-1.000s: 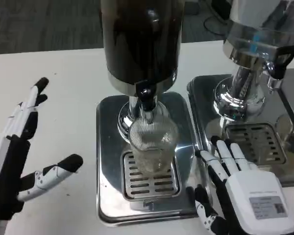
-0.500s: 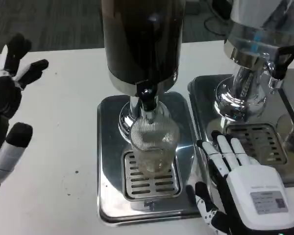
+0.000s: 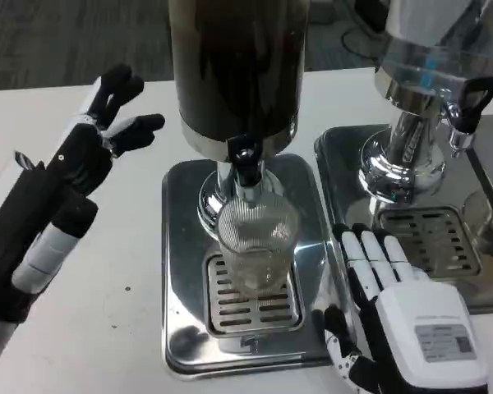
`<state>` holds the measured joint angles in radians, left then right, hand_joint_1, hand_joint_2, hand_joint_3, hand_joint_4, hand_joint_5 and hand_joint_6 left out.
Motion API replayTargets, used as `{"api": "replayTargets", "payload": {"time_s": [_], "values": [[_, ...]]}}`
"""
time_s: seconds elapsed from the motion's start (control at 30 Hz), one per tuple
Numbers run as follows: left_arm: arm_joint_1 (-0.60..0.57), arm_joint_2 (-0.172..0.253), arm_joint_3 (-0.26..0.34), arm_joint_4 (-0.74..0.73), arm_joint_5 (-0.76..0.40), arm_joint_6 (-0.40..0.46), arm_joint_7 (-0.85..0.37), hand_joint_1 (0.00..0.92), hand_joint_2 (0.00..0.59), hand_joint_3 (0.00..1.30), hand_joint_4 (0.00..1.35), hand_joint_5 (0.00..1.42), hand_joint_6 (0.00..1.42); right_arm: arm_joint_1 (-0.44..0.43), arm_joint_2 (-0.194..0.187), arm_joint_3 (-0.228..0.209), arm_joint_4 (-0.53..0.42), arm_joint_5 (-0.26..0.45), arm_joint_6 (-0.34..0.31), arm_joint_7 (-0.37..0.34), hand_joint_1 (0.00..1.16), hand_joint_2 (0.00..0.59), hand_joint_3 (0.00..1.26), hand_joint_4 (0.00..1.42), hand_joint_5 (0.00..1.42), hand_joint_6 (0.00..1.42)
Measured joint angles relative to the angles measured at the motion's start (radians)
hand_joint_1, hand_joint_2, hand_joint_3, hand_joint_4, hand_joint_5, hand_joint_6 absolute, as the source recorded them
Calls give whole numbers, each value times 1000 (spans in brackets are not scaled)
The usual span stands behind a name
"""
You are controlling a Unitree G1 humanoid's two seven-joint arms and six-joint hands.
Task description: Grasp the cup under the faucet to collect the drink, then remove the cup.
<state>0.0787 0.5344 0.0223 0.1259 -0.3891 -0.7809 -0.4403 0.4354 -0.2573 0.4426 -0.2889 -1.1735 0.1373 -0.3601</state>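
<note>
At the lower right of the frame, the right hand (image 3: 403,316) is seen just beside the cup (image 3: 255,246), fingers spread and empty, almost where it was a second ago; only a slight creep toward the cup can be made out. The greater change is at the left: the left hand (image 3: 86,152), low at the frame's left edge a second ago, has been raised toward the upper left and now hangs released, holding nothing, near the dark drink dispenser (image 3: 238,66). This is judged to be a reach for the faucet (image 3: 245,160), so that the cup is not yet grasped and nothing is yet poured.

The ribbed clear cup stands upright on the drain grate (image 3: 251,300) at the centre, directly under the faucet, and looks empty. Its steel tray (image 3: 181,246) rests on the white bench (image 3: 107,312).

Farther back at the upper right, a second dispenser (image 3: 431,74) stands on its own tray (image 3: 345,164); that tray's edge lies just under the right hand and could be caught by the fingers.
</note>
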Motion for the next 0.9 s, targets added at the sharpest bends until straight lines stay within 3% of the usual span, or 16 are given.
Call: {"api": "replayTargets", "payload": {"time_s": [0.23,0.43,0.77,0.9], "values": [[-17,-32,41,-4,0,42,-69,0,124,21,0,199,184,6,16,11,1,-1,0,0,607,516,5,32,33,255],[-36,-79,37,-47,22,70,-87,0,128,43,0,201,197,14,9,1,0,1,0,0,608,516,12,32,37,255],[-59,-96,35,-48,45,105,-148,0,127,53,0,201,200,23,26,2,-2,4,0,0,607,514,20,32,46,255],[-91,-110,19,-36,49,119,-178,0,127,80,4,264,237,32,32,2,-2,6,1,0,595,519,25,32,50,266]]}}
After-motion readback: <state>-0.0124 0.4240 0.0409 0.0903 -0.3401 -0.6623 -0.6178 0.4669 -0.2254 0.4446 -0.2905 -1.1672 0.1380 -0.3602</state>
